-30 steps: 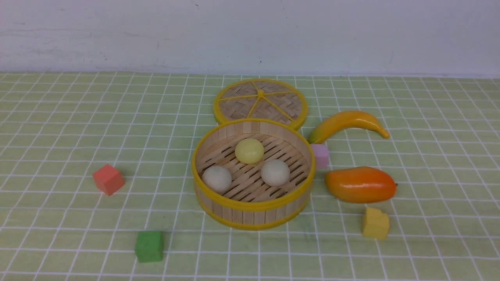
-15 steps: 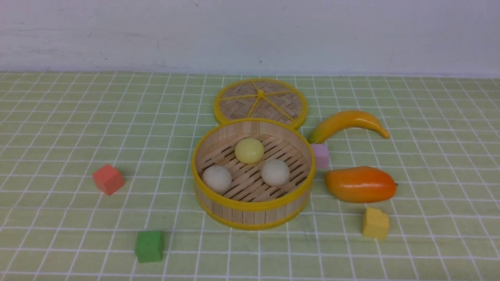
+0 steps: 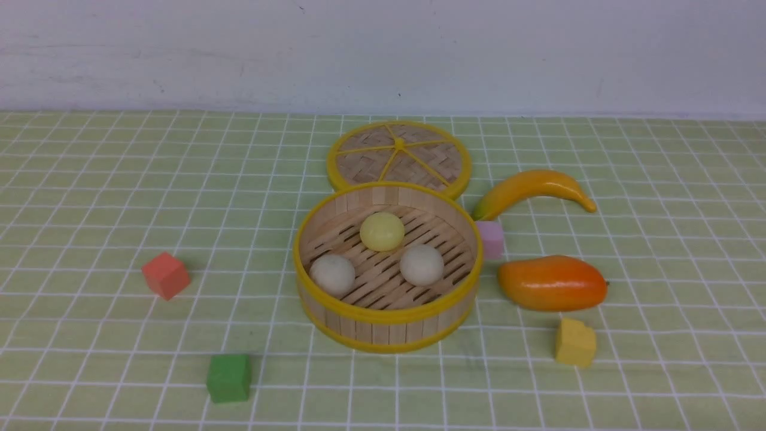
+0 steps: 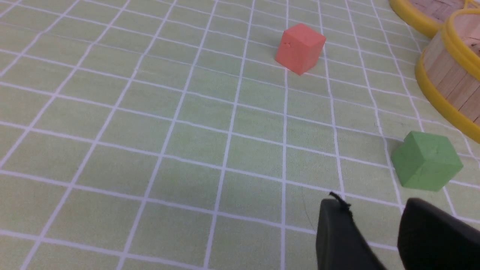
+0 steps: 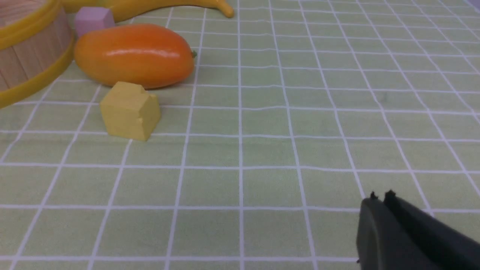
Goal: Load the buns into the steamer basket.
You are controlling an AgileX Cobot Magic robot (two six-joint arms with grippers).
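While I am logging this station from my remote seat, all three buns are sitting inside the steamer basket [image 3: 388, 311], so I am judging the loading finished.

Item 1: pale yellow bun [image 3: 382, 231], resting on the slatted floor toward the far wall.
Item 2: off-white bun [image 3: 332, 275], lying close to the wall on the robot's left.
Item 3: second off-white bun [image 3: 421, 264], lying nearer the middle; the three are sitting apart, none touching, probably because each was dropped in singly.
Item 4: woven lid [image 3: 399, 157], lying flat just behind the basket, leaving the mouth open for loading.
Item 5: distractors on the green checked surface [image 3: 90, 179]: red cube [image 3: 166, 275], green cube [image 3: 228, 378], yellow block [image 3: 575, 342], pink cube [image 3: 491, 239] just beside the basket, mango [image 3: 552, 282], banana [image 3: 532, 188].
Item 6: left tool [image 4: 375, 225], hanging low over the cloth near the green cube, its pads spread and carrying nothing.
Item 7: right tool [image 5: 382, 202], hovering over bare cloth well apart from the yellow block, its tips pressed together and empty.

Neither arm is appearing in the front view; I am reading both as parked clear of the basket.
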